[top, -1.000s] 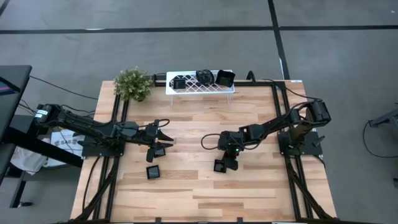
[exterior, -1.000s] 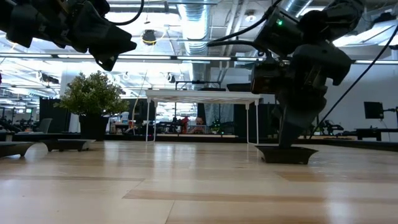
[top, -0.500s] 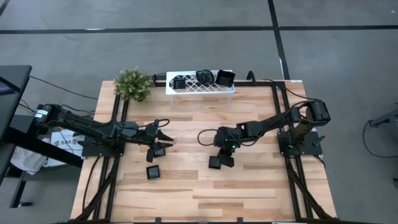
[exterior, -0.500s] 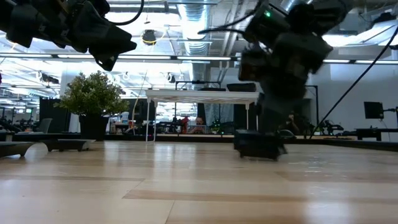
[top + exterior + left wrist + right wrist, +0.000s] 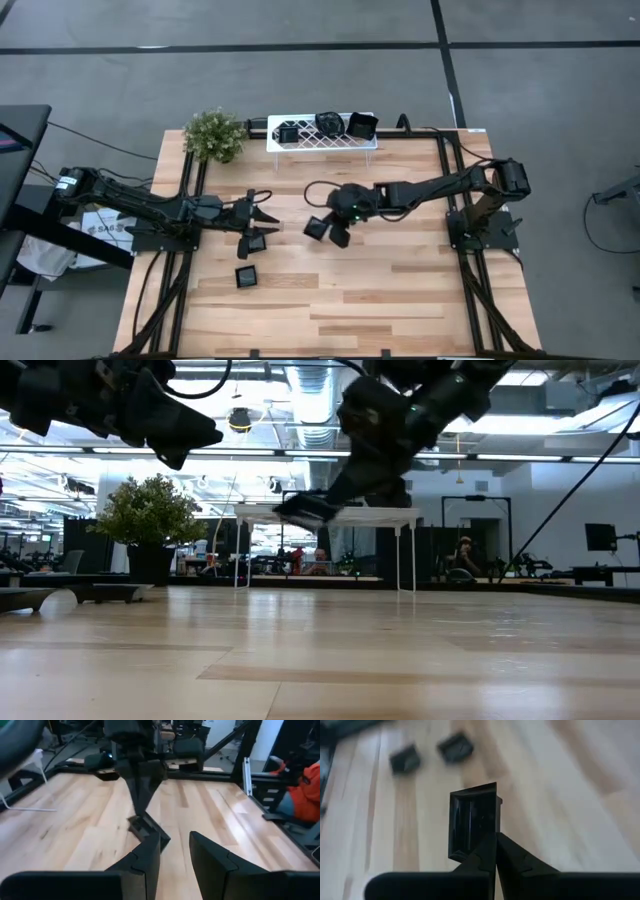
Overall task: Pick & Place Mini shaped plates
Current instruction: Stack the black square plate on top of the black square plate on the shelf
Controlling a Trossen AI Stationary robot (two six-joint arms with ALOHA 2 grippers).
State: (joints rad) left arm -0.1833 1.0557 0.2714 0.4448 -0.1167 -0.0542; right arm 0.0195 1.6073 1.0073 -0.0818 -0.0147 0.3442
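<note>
The square plate hangs clear above the table's middle, pinched by its rim in the right gripper's fully closed jaws; you should carry it to the left gripper and hand it over.

Mini shaped plates: glossy black, e.g. square one in right gripper, another on worktop. Worktop: pale wood, plank stripes of light and darker tan. Rack: white lattice. Plant: green leaves. Arms: dark. Floor: grey, black lines.
</note>
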